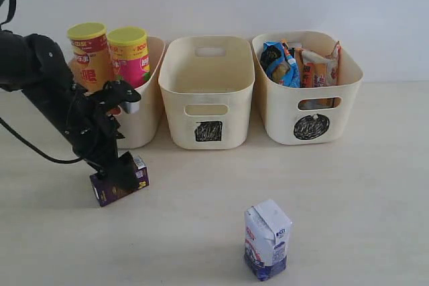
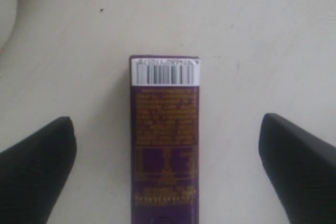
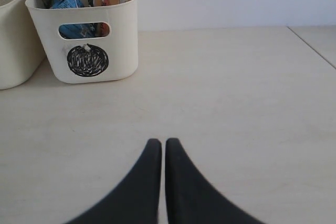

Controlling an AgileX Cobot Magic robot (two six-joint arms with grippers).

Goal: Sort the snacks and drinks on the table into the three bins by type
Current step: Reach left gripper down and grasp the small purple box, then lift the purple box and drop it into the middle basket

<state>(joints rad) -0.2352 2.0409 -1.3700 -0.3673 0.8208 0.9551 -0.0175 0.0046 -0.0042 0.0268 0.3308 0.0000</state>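
Purple, dark and rectangular, the small cardboard carton [image 1: 106,194] lies on its side on the pale desk [image 1: 335,199], toward the left edge and just before the left bin. In the left wrist view its narrow face carries fine gold print and a white barcode strip at one end. The left claw [image 1: 119,172] hangs over it with its black fingers [image 2: 39,161] spread wide, one on each side of the carton. Bare desk shows between each finger and the box, so nothing is gripped.

A second drink, a white-and-blue gable-topped carton [image 1: 267,239], stands upright near the front edge, about midway along it. That makes two cartons.

Three alike cream plastic bins stand in a row along the back edge, each with a cut-out handle. The left bin [image 1: 144,125] holds two upright chip tubes, one yellow-orange [image 1: 90,58] and one pink with a yellow lid [image 1: 132,58]. The middle bin [image 1: 231,122] and the right bin [image 1: 278,118] show black scribbled labels. The right bin holds crinkly bags, a blue one [image 1: 278,65] and an orange one [image 1: 314,73]; their exact count cannot be told.

The right claw [image 3: 163,148] is closed tight, finger against finger, and empty, out over bare desk near the right bin.
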